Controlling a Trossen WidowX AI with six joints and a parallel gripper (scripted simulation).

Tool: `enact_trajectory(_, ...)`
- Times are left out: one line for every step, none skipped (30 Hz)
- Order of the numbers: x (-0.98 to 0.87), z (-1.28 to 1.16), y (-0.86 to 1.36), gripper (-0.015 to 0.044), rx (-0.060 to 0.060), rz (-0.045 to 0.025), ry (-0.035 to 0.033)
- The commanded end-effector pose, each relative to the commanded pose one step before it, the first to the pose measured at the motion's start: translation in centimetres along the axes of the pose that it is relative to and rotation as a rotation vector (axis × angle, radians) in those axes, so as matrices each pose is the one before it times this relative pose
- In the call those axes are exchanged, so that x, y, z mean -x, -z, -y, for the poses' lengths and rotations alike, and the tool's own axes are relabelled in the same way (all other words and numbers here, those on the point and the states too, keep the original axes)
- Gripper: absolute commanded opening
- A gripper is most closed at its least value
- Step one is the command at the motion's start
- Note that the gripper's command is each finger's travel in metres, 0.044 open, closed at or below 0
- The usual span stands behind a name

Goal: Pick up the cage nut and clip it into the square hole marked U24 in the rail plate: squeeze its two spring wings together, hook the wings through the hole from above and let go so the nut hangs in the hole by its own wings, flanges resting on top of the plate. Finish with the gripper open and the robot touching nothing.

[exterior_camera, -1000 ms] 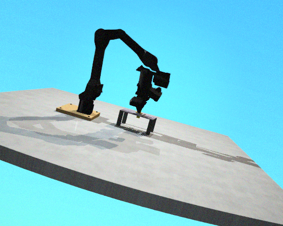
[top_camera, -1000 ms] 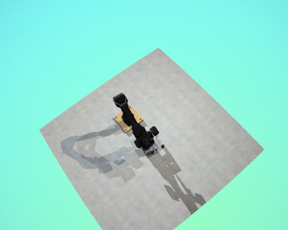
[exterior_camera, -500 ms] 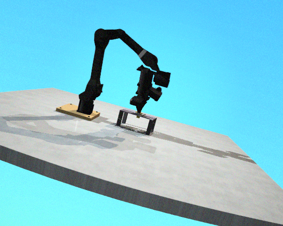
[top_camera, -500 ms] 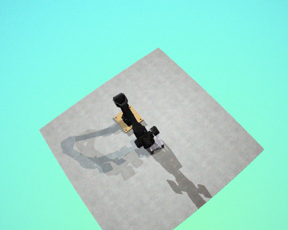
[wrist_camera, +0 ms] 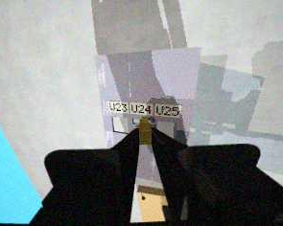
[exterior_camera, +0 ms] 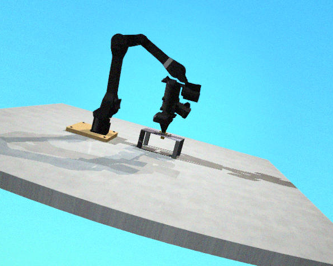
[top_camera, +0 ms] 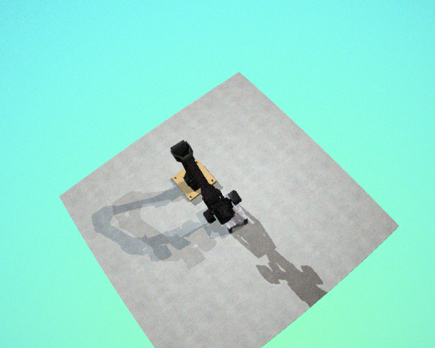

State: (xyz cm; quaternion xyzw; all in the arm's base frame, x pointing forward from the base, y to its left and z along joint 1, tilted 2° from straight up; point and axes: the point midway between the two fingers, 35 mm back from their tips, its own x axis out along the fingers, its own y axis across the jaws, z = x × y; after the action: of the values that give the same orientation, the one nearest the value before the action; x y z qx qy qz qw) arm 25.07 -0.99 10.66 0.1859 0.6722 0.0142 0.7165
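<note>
Here's the counter [top_camera: 304, 179] [exterior_camera: 161, 200] [wrist_camera: 53, 72], open around the plate [top_camera: 231, 225] [exterior_camera: 152, 131] [wrist_camera: 175, 64] and well short of its edges, and the gripper [exterior_camera: 163, 132] [wrist_camera: 144, 131] points down, clamped on the nut [exterior_camera: 162, 137] [wrist_camera: 145, 134] at U24.

Pale grey, mottled worktop [top_camera: 322, 209] [exterior_camera: 172, 205] [wrist_camera: 43, 62], slab-edged, lightly streaked with overlapping shadows.
Directly on top: flat, tan base plate [top_camera: 184, 192] [exterior_camera: 78, 127] [wrist_camera: 153, 203] with dark bolt spots near the corners, and, just beside but apart, rail plate [top_camera: 231, 225] [exterior_camera: 178, 138] [wrist_camera: 177, 64], raised on dark upright legs [exterior_camera: 177, 150], with feet down on grey and open space underneath.
</note>
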Motion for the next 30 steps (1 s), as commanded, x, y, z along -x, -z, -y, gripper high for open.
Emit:
enact_trajectory(0.142,-0.051,0.004,0.0037,-0.003,0.00481,0.00898)
enact_trajectory(-0.001,-0.007,0.0,0.0037,0.0,0.00001,0.00279)
enact_trajectory(0.0,-0.008,-0.001,0.0037,0.0,0.00002,0.00322)
enact_trajectory(0.0,-0.002,0.0,0.0037,0.0,0.0,0.00053)
enact_trajectory(-0.001,-0.003,0.0,0.0037,0.0,0.0,0.00095)
enact_trajectory(-0.001,-0.005,0.0,0.0037,0.0,0.0,0.00141)
enact_trajectory(-0.001,-0.007,0.0,0.0037,0.0,0.0,0.00191)
enact_trajectory(-0.003,-0.007,0.0,0.0037,0.0,-0.00002,0.00247)
enact_trajectory(-0.003,-0.008,0.0,0.0037,0.0,-0.00001,0.00301)
enact_trajectory(-0.004,-0.009,0.0,0.0037,0.0,0.00001,0.00336)
enact_trajectory(-0.003,-0.01,-0.001,0.0037,0.0,0.00002,0.00344)
enact_trajectory(-0.003,-0.01,-0.001,0.0037,0.0,0.00004,0.00344)
enact_trajectory(-0.001,-0.002,0.0,0.0037,0.0,-0.00001,0.00049)
enact_trajectory(-0.001,-0.004,0.0,0.0037,0.0,-0.00003,0.00099)
enact_trajectory(-0.002,-0.006,0.0,0.0037,0.0,-0.00004,0.00152)
enact_trajectory(-0.002,-0.007,0.0,0.0037,0.0,-0.00004,0.00191)
enact_trajectory(-0.003,-0.009,0.0,0.0037,0.0,-0.00005,0.00232)
enact_trajectory(-0.004,-0.011,0.0,0.0037,0.0,-0.00004,0.00275)
enact_trajectory(-0.004,-0.012,0.0,0.0037,0.0,-0.00003,0.00303)
enact_trajectory(-0.004,-0.012,0.0,0.0037,0.0,-0.00002,0.00312)
enact_trajectory(-0.004,-0.013,0.0,0.0037,0.0,0.0,0.00313)
enact_trajectory(-0.004,-0.013,0.0,0.0037,0.0,0.00001,0.00313)
enact_trajectory(-0.004,-0.013,0.0,0.0037,0.0,0.00003,0.00313)
enact_trajectory(-0.003,-0.013,0.0,0.0037,0.0,0.00004,0.00313)
enact_trajectory(-0.003,-0.013,0.0,0.0037,0.0,0.00006,0.00312)
enact_trajectory(-0.003,-0.013,0.0,0.0037,0.0,0.00007,0.00312)
enact_trajectory(0.0,-0.002,0.0,0.0037,0.0,0.0,0.00052)
enact_trajectory(0.0,-0.004,0.0,0.0037,0.0,0.0,0.00093)
enact_trajectory(0.0,-0.007,0.0,0.0037,0.0,0.0,0.00139)
enact_trajectory(0.0,-0.008,0.0,0.0037,0.0,0.00001,0.00165)
